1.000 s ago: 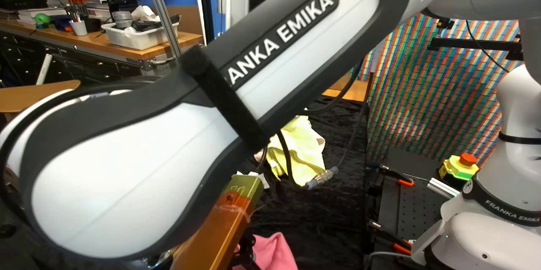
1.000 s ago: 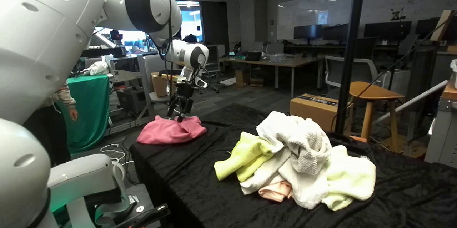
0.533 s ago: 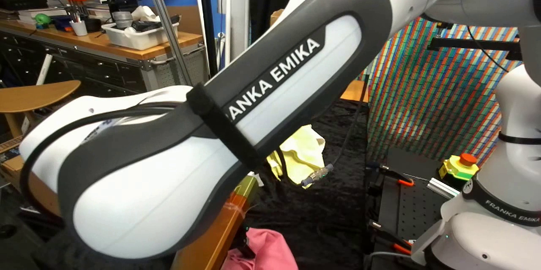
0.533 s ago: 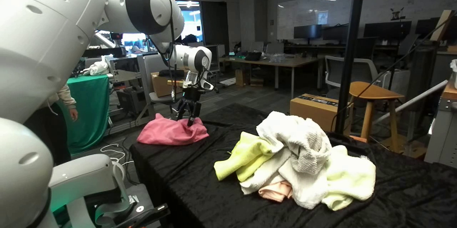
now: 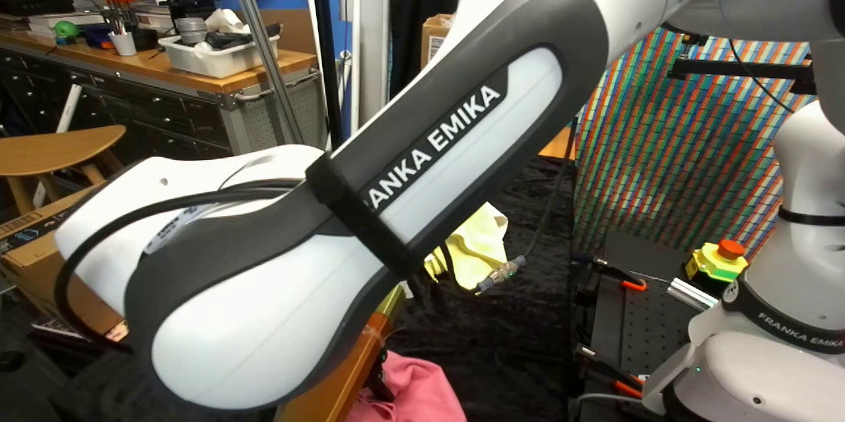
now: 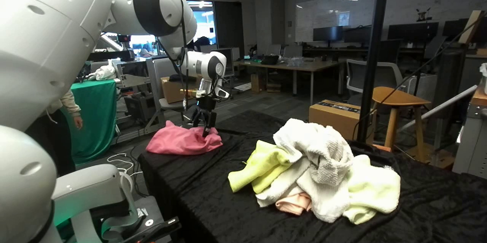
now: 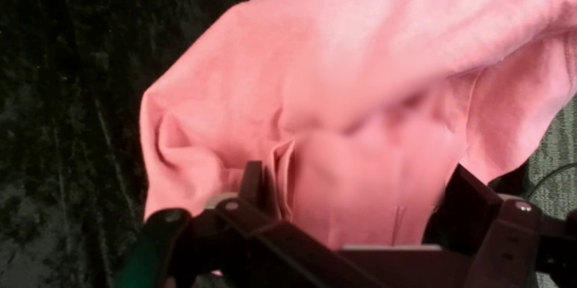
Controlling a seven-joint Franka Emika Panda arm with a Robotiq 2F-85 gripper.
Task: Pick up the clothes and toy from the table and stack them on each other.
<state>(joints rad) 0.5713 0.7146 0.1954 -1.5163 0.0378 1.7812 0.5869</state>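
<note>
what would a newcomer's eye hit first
The robot arm likely wins, slanting across an exterior view. Next comes the pink cloth on the black table covering, the open gripper pointing down at it. Then comes the white and yellow cloth heap, right of the pink cloth in an exterior view.

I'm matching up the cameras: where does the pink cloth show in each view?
In an exterior view: pink cloth at the bottom, near centre, cut off by the picture's edge.
In an exterior view: pink cloth left of centre, partly behind the gripper.
Wrist view: pink cloth across the middle and upper right.
Shared landmark: black velvet table cover, visible beside it in all three.
</note>
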